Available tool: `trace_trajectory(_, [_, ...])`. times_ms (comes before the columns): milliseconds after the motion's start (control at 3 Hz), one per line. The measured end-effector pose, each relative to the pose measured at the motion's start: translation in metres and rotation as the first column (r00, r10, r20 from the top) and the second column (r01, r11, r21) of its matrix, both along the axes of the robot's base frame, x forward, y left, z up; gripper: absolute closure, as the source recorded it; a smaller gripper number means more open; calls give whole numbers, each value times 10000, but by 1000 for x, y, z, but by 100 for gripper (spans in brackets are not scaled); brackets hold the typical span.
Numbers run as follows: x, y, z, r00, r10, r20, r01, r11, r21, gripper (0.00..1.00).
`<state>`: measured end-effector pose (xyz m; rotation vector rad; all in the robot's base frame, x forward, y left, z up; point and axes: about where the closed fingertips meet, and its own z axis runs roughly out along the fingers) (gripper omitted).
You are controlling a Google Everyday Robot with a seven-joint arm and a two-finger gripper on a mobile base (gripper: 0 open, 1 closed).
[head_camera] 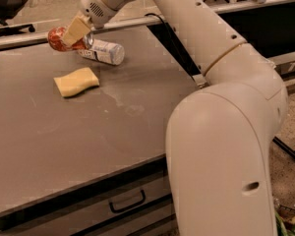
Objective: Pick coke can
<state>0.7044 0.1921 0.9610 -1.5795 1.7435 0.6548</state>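
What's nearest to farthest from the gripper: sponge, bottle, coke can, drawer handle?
1. coke can, in the gripper, far end of the table.
2. white bottle, just right of it.
3. yellow sponge, nearer the front.
4. drawer handle, under the front edge.

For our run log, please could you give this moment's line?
gripper: far-left over table, shut on coke can | plastic bottle: lying beside

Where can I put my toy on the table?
Big bare patch in front of the sponge, down to the near edge of the table. Crowded at the back: tool holding the coke can, beside the bottle.
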Motion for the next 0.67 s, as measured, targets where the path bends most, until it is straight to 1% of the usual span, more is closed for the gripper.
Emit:
trace_trajectory(333, [-3,-16,26,9996,-256,151,247,9982,538,100])
trace_trajectory(667, [-4,-17,28,9995,-267,146,258,9979,593,100])
